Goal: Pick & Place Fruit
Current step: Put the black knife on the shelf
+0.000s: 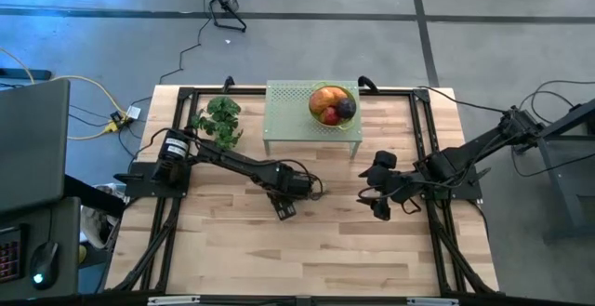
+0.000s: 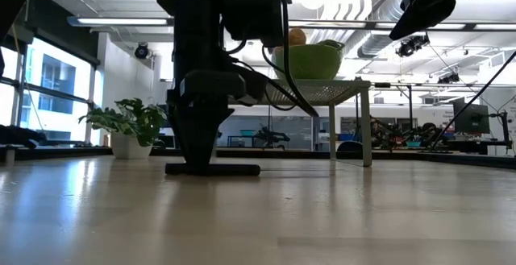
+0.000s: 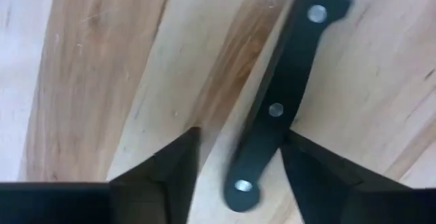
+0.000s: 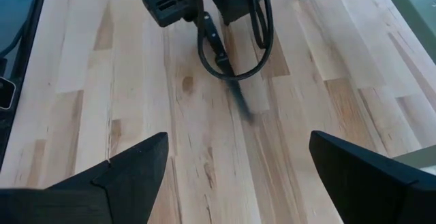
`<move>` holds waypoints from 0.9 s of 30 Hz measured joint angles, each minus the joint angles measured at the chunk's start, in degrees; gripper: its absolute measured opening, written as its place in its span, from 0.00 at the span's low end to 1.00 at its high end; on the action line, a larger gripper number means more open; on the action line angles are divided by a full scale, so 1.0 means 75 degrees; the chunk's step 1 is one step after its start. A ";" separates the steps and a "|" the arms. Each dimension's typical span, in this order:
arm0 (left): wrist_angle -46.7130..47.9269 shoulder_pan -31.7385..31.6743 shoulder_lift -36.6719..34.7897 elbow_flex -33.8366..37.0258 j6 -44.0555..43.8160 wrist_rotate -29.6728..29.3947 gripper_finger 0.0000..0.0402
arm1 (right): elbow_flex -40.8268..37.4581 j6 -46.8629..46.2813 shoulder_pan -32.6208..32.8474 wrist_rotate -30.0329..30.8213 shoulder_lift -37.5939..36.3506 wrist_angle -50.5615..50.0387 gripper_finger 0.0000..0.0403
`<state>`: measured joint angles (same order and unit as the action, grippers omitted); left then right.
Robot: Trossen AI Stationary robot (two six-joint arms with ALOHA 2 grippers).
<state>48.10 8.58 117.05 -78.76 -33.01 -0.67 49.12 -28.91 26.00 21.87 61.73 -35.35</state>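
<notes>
Left gripper point(image 3: 235, 163) sits low on the table with its fingers around the knife handle point(image 3: 276, 108), not squeezing yet. Right gripper point(image 1: 379, 194) waits wide open. Fruit point(image 1: 332, 104) sits in the green bowl point(image 1: 322, 119) on the stand. I think it's light, smooth and round, so I'd grab its middle gently.

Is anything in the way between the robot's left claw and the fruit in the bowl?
Nothing lies on the bare wood between them, but the fruit sits up in a bowl on a raised green stand, and the left claw straddles a knife.
</notes>
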 joint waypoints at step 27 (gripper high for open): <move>-0.0015 -0.0009 -0.0401 0.0024 0.0193 0.0541 0.16 | 0.0000 0.0003 0.0000 -0.0001 0.0000 -0.0012 0.87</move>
<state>47.98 8.51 114.05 -78.58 -31.57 3.39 49.12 -28.88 26.00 21.87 61.73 -35.44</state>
